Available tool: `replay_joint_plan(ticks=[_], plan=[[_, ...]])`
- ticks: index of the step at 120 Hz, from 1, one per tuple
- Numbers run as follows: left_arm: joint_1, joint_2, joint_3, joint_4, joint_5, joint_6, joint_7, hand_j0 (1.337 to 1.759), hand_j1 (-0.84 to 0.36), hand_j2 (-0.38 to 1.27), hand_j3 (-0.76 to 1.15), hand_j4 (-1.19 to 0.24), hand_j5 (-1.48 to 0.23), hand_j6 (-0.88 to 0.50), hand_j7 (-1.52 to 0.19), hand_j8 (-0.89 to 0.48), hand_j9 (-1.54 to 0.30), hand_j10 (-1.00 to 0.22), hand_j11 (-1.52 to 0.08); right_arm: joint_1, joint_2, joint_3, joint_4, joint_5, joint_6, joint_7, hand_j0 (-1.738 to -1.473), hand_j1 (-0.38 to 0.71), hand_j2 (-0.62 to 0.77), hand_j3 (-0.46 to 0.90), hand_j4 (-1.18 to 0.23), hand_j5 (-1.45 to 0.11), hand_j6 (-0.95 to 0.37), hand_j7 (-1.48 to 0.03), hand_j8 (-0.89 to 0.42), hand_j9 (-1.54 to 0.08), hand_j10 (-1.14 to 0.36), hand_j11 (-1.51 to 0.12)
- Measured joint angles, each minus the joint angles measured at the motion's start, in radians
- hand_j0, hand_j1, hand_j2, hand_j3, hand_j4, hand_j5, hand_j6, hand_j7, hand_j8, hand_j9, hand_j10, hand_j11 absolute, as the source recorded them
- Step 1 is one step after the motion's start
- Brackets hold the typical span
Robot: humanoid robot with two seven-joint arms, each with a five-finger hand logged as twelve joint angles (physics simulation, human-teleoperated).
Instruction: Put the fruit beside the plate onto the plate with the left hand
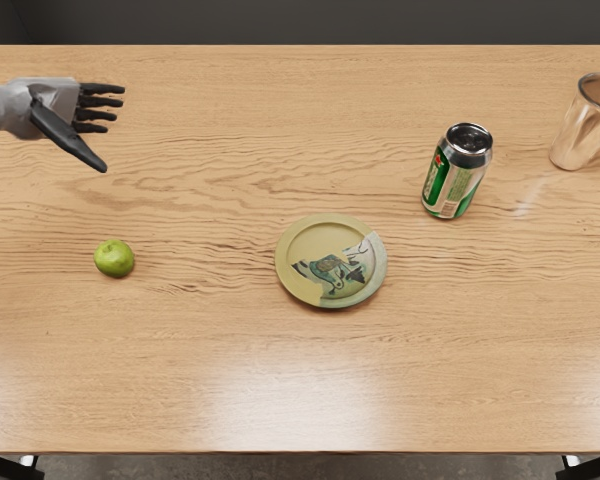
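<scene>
Green fruit (114, 258) well apart from plate (313, 240) — left hand (72, 110) open near table (280, 400) left edge.

A green can (457, 171) with a silver top stands upright on the wooden table (280, 390), right of centre. Farther right and slightly farther back, a shiny beige cup (586, 121) stands at the right edge, apart from the can.

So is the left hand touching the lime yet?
Apart. The head view shows the left hand open near the table's far left edge, with bare wood between it and the lime.
</scene>
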Motion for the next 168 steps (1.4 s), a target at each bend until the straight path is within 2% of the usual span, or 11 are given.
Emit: replay_joint_plan(ticks=[29, 44, 48, 53, 61, 69, 85, 100, 111, 126, 168], plan=[[0.059, 0.033, 0.008, -0.003, 0.011, 0.000, 0.010, 1.658, 0.35, 0.00, 0.00, 0.00, 0.00, 0.00, 0.00, 0.00, 0.00, 0.00, 0.00, 0.000, 0.000, 0.005, -0.001, 0.000, -0.003, 0.001, -1.658, -0.32, 0.00, 0.00, -0.02, -0.03, -0.02, -0.03, -0.02, -0.03, -0.02, -0.03], [0.053, 0.026, 0.044, -0.013, 0.015, 0.000, 0.019, 1.658, 0.35, 0.00, 0.00, 0.00, 0.00, 0.00, 0.00, 0.00, 0.00, 0.00, 0.00, 0.000, 0.000, 0.005, -0.001, 0.000, -0.003, 0.001, -1.658, -0.32, 0.00, 0.00, -0.02, -0.03, -0.02, -0.03, -0.02, -0.03, -0.02, -0.03], [0.046, 0.042, 0.074, -0.049, 0.015, 0.000, 0.019, 1.658, 0.35, 0.00, 0.00, 0.00, 0.00, 0.00, 0.00, 0.00, 0.00, 0.00, 0.00, 0.000, 0.000, 0.005, -0.001, 0.000, -0.003, 0.001, -1.658, -0.32, 0.00, 0.00, -0.02, -0.03, -0.02, -0.03, -0.02, -0.03, -0.02, -0.03], [0.044, 0.101, 0.107, -0.134, 0.016, 0.002, 0.018, 1.658, 0.35, 0.00, 0.00, 0.00, 0.00, 0.00, 0.00, 0.00, 0.00, 0.00, 0.00, 0.000, 0.000, 0.005, -0.001, 0.000, -0.003, 0.001, -1.658, -0.32, 0.00, 0.00, -0.02, -0.03, -0.02, -0.03, -0.02, -0.03, -0.02, -0.03], [0.020, 0.109, 0.163, -0.264, 0.021, 0.070, 0.016, 1.658, 0.35, 0.00, 0.00, 0.00, 0.00, 0.00, 0.00, 0.00, 0.00, 0.00, 0.00, 0.000, 0.000, 0.005, -0.001, 0.000, -0.003, 0.001, -1.658, -0.32, 0.00, 0.00, -0.02, -0.03, -0.02, -0.03, -0.02, -0.03, -0.02, -0.03], [-0.016, 0.111, 0.228, -0.390, 0.069, 0.241, 0.014, 1.658, 0.35, 0.00, 0.00, 0.00, 0.00, 0.00, 0.00, 0.00, 0.00, 0.00, 0.00, 0.000, 0.000, 0.005, -0.001, 0.000, -0.003, 0.001, -1.658, -0.32, 0.00, 0.00, -0.02, -0.03, -0.02, -0.03, -0.02, -0.03, -0.02, -0.03], [-0.056, 0.109, 0.353, -0.586, 0.169, 0.654, 0.015, 1.658, 0.35, 0.00, 0.00, 0.00, 0.00, 0.00, 0.00, 0.00, 0.00, 0.00, 0.00, 0.000, 0.000, 0.005, -0.001, 0.000, -0.003, 0.001, -1.658, -0.32, 0.00, 0.00, -0.02, -0.03, -0.02, -0.03, -0.02, -0.03, -0.02, -0.03], [-0.076, 0.106, 0.441, -0.723, 0.217, 0.911, 0.017, 1.658, 0.35, 0.00, 0.00, 0.00, 0.00, 0.00, 0.00, 0.00, 0.00, 0.00, 0.00, 0.000, 0.000, 0.005, -0.001, 0.000, -0.003, 0.001, -1.658, -0.32, 0.00, 0.00, -0.02, -0.03, -0.02, -0.03, -0.02, -0.03, -0.02, -0.03], [-0.072, 0.096, 0.479, -0.774, 0.232, 1.007, 0.018, 1.658, 0.34, 0.00, 0.00, -0.01, -0.01, -0.01, -0.01, -0.01, -0.01, -0.01, -0.01, 0.000, 0.000, 0.005, -0.001, 0.000, -0.003, 0.001, -1.658, -0.32, 0.00, 0.00, -0.02, -0.03, -0.02, -0.03, -0.02, -0.03, -0.02, -0.03], [-0.064, 0.096, 0.512, -0.813, 0.243, 1.055, 0.019, 1.658, 0.30, 0.01, 0.00, -0.04, -0.05, -0.04, -0.05, -0.04, -0.05, -0.04, -0.05, 0.000, 0.000, 0.005, -0.001, 0.000, -0.003, 0.001, -1.658, -0.32, 0.00, 0.00, -0.02, -0.03, -0.02, -0.03, -0.02, -0.03, -0.02, -0.03], [-0.050, 0.111, 0.570, -0.892, 0.287, 1.206, 0.018, 1.658, 0.09, 0.04, 0.00, -0.22, -0.28, -0.22, -0.28, -0.22, -0.28, -0.22, -0.28, 0.000, 0.000, 0.005, -0.001, 0.000, -0.003, 0.001, -1.658, -0.32, 0.00, 0.00, -0.02, -0.03, -0.02, -0.03, -0.02, -0.03, -0.02, -0.03]])
